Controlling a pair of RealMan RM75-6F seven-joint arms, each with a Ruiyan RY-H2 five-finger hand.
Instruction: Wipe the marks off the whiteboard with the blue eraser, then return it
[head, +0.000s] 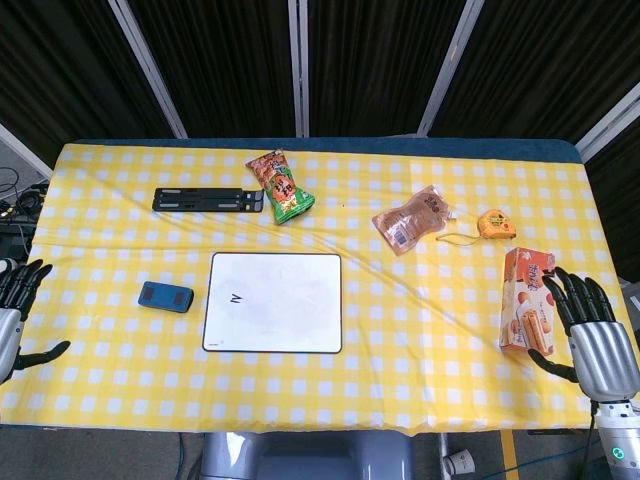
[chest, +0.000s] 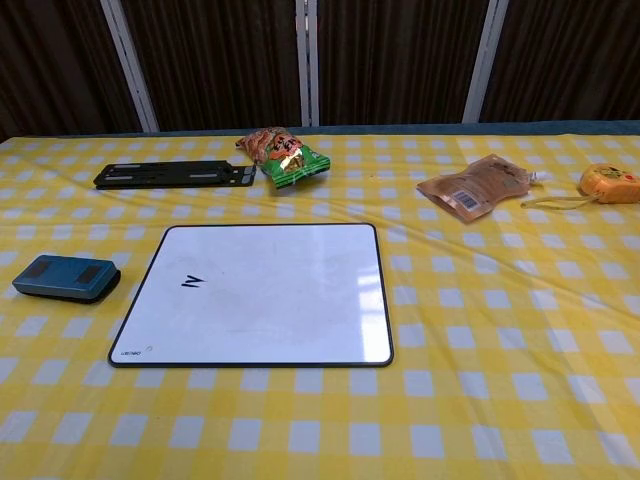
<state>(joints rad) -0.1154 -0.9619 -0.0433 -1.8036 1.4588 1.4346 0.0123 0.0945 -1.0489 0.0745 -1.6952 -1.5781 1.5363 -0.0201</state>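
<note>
Cut off at the edges

The left hand (head: 18, 320) is half lost past the frame edge; the mark (chest: 191, 282) on the whiteboard (chest: 270, 300) is perhaps too small to read.

I see my left hand (head: 18, 320) at the near left edge and my right hand (head: 592, 335) near right, both empty with fingers spread

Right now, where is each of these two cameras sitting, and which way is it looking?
Head view: high up, looking steeply down on the whole table; the left hand and right hand show at its edges.
Chest view: lower, looking forward across the table toward the dark curtain; no hands show.
Both show the whiteboard and the blue eraser left of it.
</note>
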